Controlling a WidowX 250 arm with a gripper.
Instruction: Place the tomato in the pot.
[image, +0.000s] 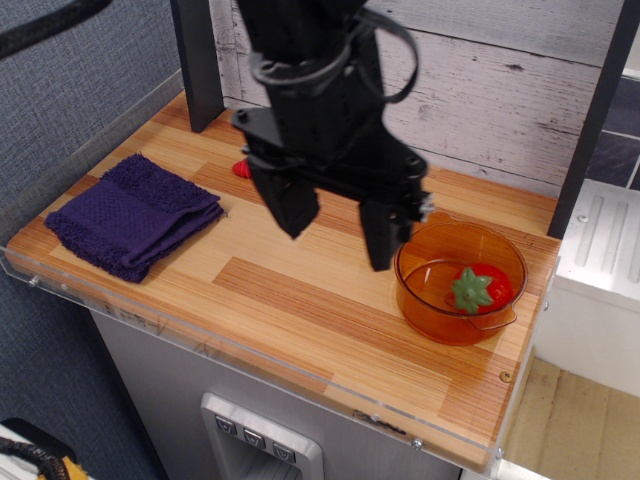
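Note:
The tomato (482, 287), shiny red with a green leafy cap, lies inside the amber-orange pot (432, 302) at the right end of the wooden table. My black gripper (338, 237) hangs open and empty above the table's middle, just left of the pot. Its two fingers point down, wide apart; the right finger (382, 235) stands close to the pot's left rim.
A folded purple towel (132, 213) lies at the table's left end. A red object (241, 168) peeks out behind the gripper near the back wall. Dark posts stand at the back left (198, 62) and right (590, 115). The table's front edge has a clear plastic lip.

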